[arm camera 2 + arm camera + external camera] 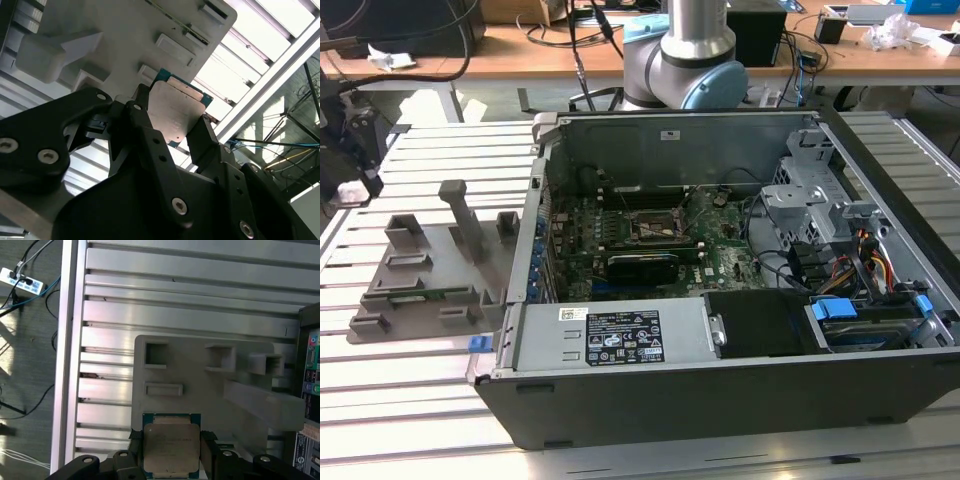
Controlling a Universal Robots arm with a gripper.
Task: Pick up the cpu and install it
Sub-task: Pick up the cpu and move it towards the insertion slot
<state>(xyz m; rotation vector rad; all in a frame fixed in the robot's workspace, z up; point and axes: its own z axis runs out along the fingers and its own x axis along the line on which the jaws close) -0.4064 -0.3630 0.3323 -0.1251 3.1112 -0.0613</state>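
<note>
The cpu (pixel 172 112) is a flat square chip with a dull silvery top and a thin green rim. It sits between the two black fingers of my gripper (pixel 172 119), which is shut on its opposite edges. In the first wrist view the cpu (pixel 171 447) is clamped the same way by the gripper (pixel 171 440), over the near end of a grey moulded fixture (pixel 200 380). The open socket (pixel 655 225) lies in the middle of the motherboard inside the computer case (pixel 720 400), well to the exterior view's right of the fixture (pixel 425 270).
The case stands open-topped on a slatted aluminium table (pixel 410 390), with drive cages and cables (pixel 820 230) at the exterior view's right. The arm's base (pixel 695 60) rises behind the case. Dark hardware (pixel 345 140) shows at the exterior view's left edge. The fixture has upright posts (pixel 465 215).
</note>
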